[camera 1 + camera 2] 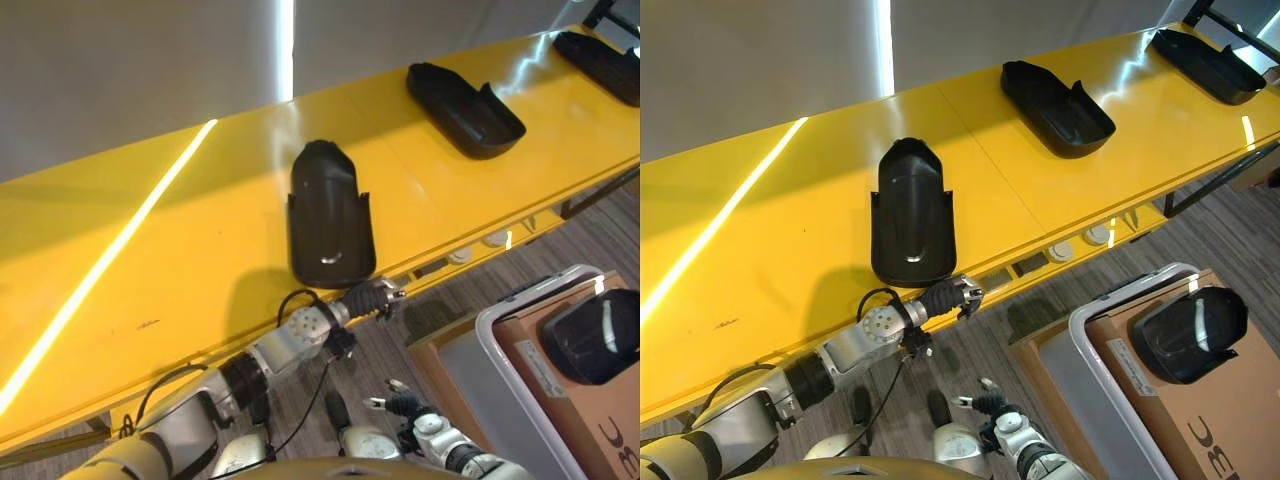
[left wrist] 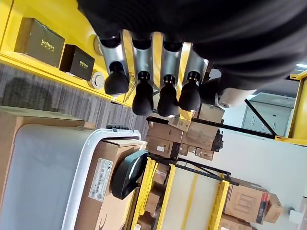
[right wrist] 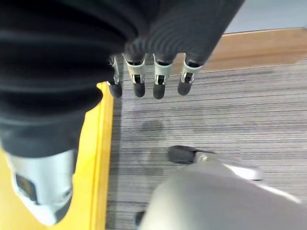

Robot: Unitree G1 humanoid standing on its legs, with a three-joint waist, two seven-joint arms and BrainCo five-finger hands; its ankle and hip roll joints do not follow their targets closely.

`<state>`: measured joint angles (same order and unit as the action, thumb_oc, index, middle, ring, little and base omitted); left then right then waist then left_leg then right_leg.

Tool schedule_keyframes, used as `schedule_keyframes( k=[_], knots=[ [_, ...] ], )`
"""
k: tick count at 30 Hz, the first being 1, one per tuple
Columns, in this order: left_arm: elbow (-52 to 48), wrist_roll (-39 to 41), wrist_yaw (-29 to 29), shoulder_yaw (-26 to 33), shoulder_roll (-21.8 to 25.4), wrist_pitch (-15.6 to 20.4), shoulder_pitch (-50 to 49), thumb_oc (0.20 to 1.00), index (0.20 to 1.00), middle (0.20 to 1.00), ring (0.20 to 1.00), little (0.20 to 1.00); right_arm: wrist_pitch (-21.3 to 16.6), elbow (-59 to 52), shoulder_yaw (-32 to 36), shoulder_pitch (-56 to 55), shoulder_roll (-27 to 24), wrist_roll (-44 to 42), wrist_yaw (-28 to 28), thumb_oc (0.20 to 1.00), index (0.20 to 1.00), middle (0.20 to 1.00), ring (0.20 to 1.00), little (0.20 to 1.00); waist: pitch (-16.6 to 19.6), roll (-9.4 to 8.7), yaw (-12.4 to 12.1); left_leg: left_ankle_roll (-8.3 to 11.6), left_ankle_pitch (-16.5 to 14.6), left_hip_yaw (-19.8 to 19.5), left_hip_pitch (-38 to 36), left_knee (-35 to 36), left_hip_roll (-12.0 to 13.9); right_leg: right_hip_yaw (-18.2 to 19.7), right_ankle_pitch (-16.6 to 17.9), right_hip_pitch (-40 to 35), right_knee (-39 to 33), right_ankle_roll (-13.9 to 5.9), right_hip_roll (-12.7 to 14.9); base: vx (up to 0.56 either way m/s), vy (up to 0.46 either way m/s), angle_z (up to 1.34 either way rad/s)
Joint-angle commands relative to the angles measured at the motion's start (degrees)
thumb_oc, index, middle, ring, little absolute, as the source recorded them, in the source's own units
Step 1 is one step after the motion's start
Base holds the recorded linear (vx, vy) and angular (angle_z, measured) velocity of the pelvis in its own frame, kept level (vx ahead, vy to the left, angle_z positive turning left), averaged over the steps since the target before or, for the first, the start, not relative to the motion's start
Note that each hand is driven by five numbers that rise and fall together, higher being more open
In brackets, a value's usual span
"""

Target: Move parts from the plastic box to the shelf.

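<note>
One black part [image 1: 330,215] lies on the yellow shelf [image 1: 180,240], just beyond the left hand [image 1: 375,297], whose fingers [image 2: 143,98] are curled and hold nothing. Another part [image 1: 1188,335] rests on cardboard inside the plastic box [image 1: 1110,300]. The right hand [image 1: 400,404] hangs low, empty, with relaxed fingers [image 3: 159,84].

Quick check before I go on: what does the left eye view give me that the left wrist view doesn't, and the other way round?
Left eye view alone: three black parts on top of the yellow shelf, the nearest just beyond the left hand, and the right hand low by the floor.
Left wrist view alone: two dark boxes inside the shelf and stacked cartons beyond.
Both: the left hand empty with curled fingers, and the black part on the cardboard in the plastic box.
</note>
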<state>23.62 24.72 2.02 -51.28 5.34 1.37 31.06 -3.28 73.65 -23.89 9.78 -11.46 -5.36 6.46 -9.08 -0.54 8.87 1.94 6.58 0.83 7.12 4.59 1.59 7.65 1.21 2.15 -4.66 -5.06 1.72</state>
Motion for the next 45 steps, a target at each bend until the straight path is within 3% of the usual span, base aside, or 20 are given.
schedule_keyframes(
  k=[1,14,27,32,33,34,35,36,37,45],
  knots=[
    [3.31,3.43,-6.61,11.92,0.41,6.0,7.93,0.2,0.2,0.2,0.2,0.2,1.55,2.98,-1.25,-3.38,2.9,-0.28,0.87,1.0,1.0,1.0,1.0,1.0,1.52,-2.66,-2.53,1.38,-3.61,-2.11,-0.45,0.41,1.37,-2.61,2.12,3.02,-0.34,-3.44,4.22,0.0,0.0,0.0],
    [-7.57,15.04,-6.42,17.18,1.5,8.32,6.79,0.2,0.2,0.2,0.2,0.2,1.73,3.57,0.04,-3.35,2.72,0.9,1.37,1.0,1.0,1.0,1.0,1.0,2.36,-2.65,-2.91,1.57,-4.04,-2.57,-1.0,0.41,1.48,-3.14,1.56,2.23,-0.34,-3.32,4.18,0.02,0.001,0.03],
    [-11.02,13.8,-4.33,16.61,4.34,7.28,6.2,0.2,0.2,0.2,0.2,0.2,1.92,4.36,0.55,-2.91,2.5,1.42,0.81,1.0,1.0,1.0,1.0,1.0,2.35,-2.46,-3.42,1.56,-4.18,-2.7,-1.27,0.41,1.59,-3.66,1.4,1.79,-0.34,-3.25,4.24,0.0,0.002,0.04],
    [-27.64,18.57,-0.27,17.34,7.83,7.81,1.23,0.2,0.2,0.2,0.2,0.2,1.97,5.22,1.63,-3.11,2.81,1.24,0.34,1.0,1.0,1.0,1.0,1.0,2.63,-2.33,-4.48,1.47,-4.57,-3.28,-2.13,0.41,1.46,-4.11,0.91,0.6,-0.34,-3.11,4.24,0.0,0.0,0.0],
    [-34.13,18.82,1.33,18.86,10.26,8.34,-0.72,0.2,0.2,0.2,0.2,0.2,2.0,5.39,1.93,-3.06,3.04,1.24,-0.02,1.0,1.0,1.0,1.0,1.0,2.82,-2.39,-5.01,1.45,-4.82,-3.5,-2.65,0.41,1.45,-4.29,0.59,-0.06,-0.34,-3.06,4.24,0.01,-0.007,0.04],
    [-34.23,18.83,1.31,18.89,10.32,8.29,-0.79,0.2,0.2,0.2,0.2,0.2,2.0,5.39,1.9,-3.08,3.06,1.24,-0.02,1.0,1.0,1.0,1.0,1.0,2.81,-2.41,-4.98,1.45,-4.83,-3.5,-2.68,0.41,1.44,-4.3,0.58,-0.1,-0.34,-3.06,4.25,0.02,-0.01,0.04],
    [-36.88,18.53,1.18,20.11,11.84,8.8,-2.53,0.517,0.517,0.517,0.517,0.517,2.05,5.5,2.07,-3.06,3.1,1.41,-0.26,1.0,1.0,1.0,1.0,1.0,3.06,-2.43,-5.37,1.45,-4.94,-3.62,-3.04,0.41,1.47,-4.41,0.34,-0.57,-0.34,-2.96,4.18,0.01,-0.009,0.04],
    [-39.31,17.69,1.39,21.41,12.97,9.22,-3.95,0.94,0.94,0.94,0.94,0.94,2.08,5.49,2.22,-3.21,3.15,1.49,-0.47,1.0,1.0,1.0,1.0,1.0,3.27,-2.46,-5.68,1.45,-5.07,-3.73,-3.29,0.41,1.48,-4.51,0.21,-0.89,-0.34,-2.89,4.17,0.03,-0.014,0.06],
    [-41.61,16.9,1.46,22.77,13.9,9.84,-5.73,1.0,1.0,1.0,1.0,1.0,2.04,5.51,2.31,-3.24,3.29,1.66,-0.72,1.0,1.0,1.0,1.0,1.0,3.6,-2.54,-6.05,1.47,-5.27,-3.85,-3.72,0.41,1.54,-4.65,0.01,-1.38,-0.34,-2.83,4.19,0.02,-0.011,0.11],
    [-47.78,5.14,-2.29,36.25,19.2,13.22,-25.14,1.0,1.0,1.0,1.0,1.0,1.8,6.2,4.64,-3.3,3.26,2.84,-0.64,1.0,1.0,1.0,1.0,1.0,5.34,-2.96,-9.48,1.5,-5.93,-5.86,-6.08,0.41,1.77,-6.45,-1.57,-4.72,0.02,-2.15,3.98,0.02,-0.005,0.16]
  ],
)
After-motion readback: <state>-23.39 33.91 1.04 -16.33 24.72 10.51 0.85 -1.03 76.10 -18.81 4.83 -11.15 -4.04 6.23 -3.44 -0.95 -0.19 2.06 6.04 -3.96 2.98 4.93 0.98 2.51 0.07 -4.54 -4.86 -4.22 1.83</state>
